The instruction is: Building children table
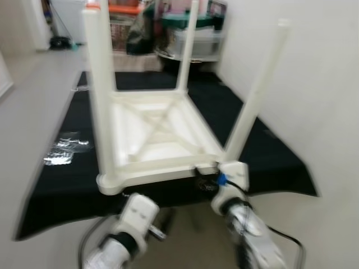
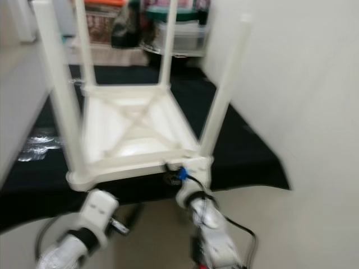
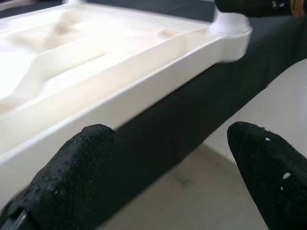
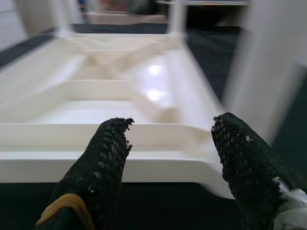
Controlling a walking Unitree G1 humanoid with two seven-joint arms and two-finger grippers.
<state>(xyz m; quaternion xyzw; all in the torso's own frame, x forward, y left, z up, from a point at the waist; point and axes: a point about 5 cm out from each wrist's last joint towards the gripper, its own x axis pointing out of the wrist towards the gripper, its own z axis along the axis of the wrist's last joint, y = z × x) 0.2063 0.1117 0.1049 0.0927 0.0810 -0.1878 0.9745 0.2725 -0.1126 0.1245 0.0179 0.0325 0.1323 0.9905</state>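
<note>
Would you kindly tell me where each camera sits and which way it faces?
Eye views: head, looking down at upturned table on black mat; both arms show.
Left wrist: along open left hand at the table's near edge.
Right wrist: along open right hand into the underside.
All share the table.

A cream-white table (image 1: 157, 140) lies on a plain black cloth (image 1: 269, 151); both hands' fingers (image 4: 105, 163) are black.

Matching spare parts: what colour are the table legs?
White legs; left eye view shows them best.
</note>
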